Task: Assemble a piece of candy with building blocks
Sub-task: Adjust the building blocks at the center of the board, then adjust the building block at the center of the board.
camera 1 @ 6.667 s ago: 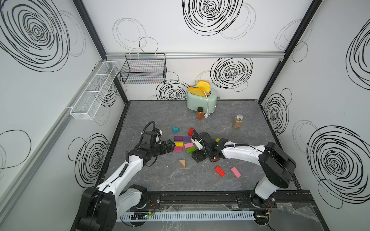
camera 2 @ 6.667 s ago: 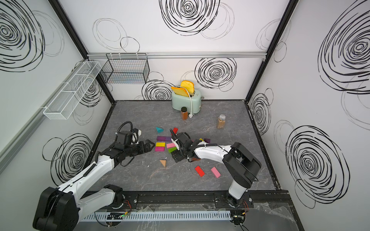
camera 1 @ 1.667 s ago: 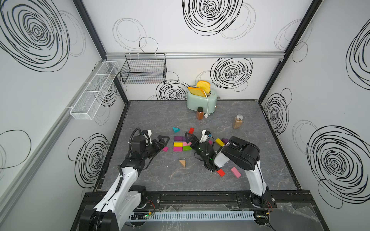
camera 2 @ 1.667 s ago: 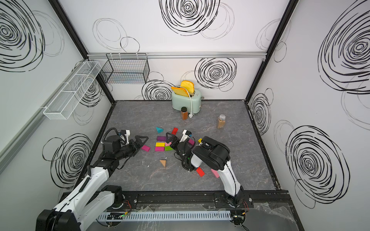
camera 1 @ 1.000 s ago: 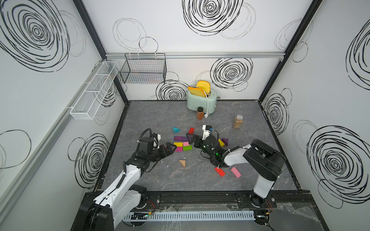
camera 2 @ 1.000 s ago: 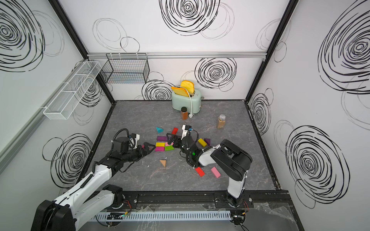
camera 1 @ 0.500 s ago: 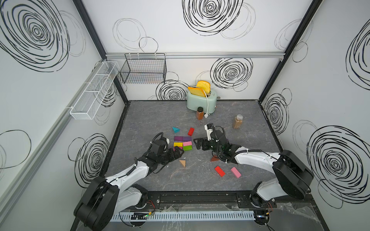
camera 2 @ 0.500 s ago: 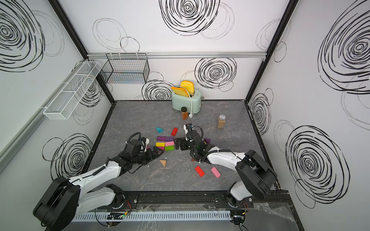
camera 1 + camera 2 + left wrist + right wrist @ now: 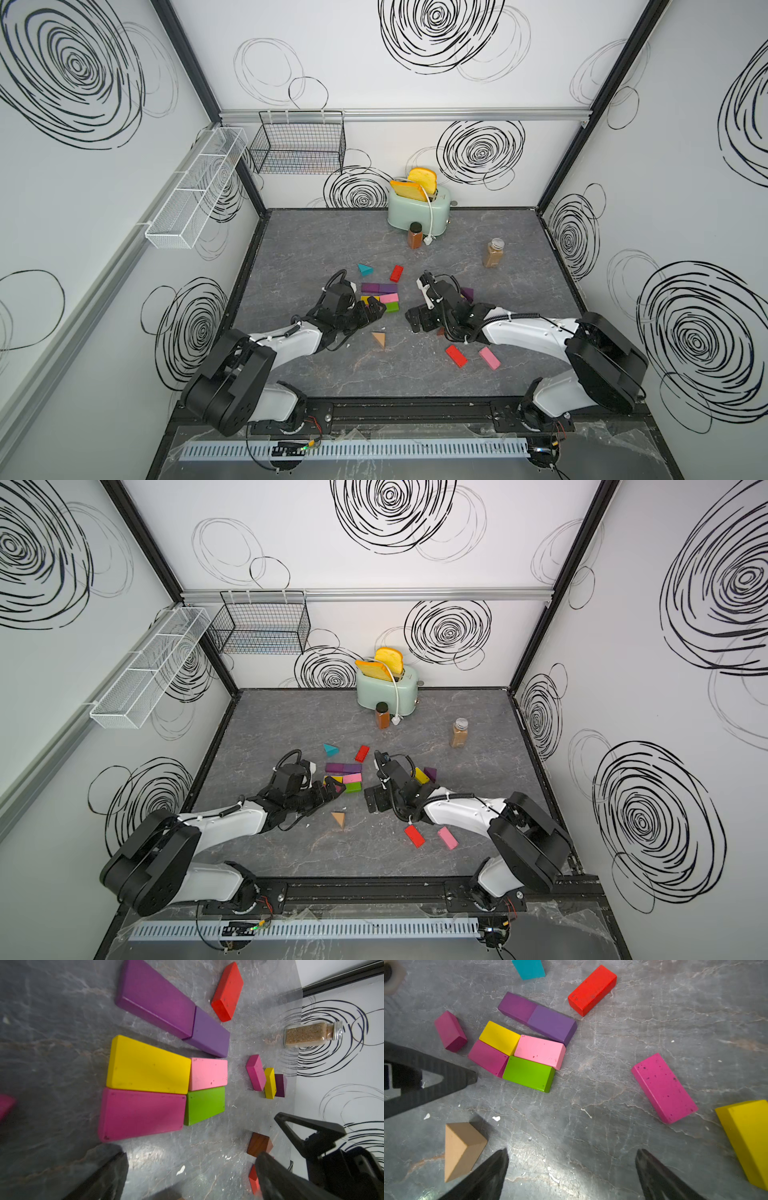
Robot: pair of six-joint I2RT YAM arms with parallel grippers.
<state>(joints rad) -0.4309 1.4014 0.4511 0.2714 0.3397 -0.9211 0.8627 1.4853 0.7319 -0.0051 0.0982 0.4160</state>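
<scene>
The building blocks lie mid-table. Two purple bricks (image 9: 174,1014), a yellow (image 9: 148,1066), a pink (image 9: 208,1073), a magenta (image 9: 141,1112) and a green brick (image 9: 204,1104) lie flat, packed together. My left gripper (image 9: 371,312) stands open and empty just in front of this cluster (image 9: 347,777). My right gripper (image 9: 413,320) is open and empty to its right, over bare table (image 9: 571,1176). A tan wedge (image 9: 460,1149), a loose magenta brick (image 9: 663,1087) and a yellow brick (image 9: 747,1140) lie near it.
A teal wedge (image 9: 365,269) and a red brick (image 9: 396,273) lie behind the cluster. A red brick (image 9: 456,356) and a pink brick (image 9: 489,358) lie near the front right. Two spice jars (image 9: 414,241) (image 9: 493,253) and a toaster (image 9: 419,208) stand at the back.
Over the last second my left gripper has come right, up to the cluster's front edge. My right gripper has drawn back from the cluster toward the front. Both stay open.
</scene>
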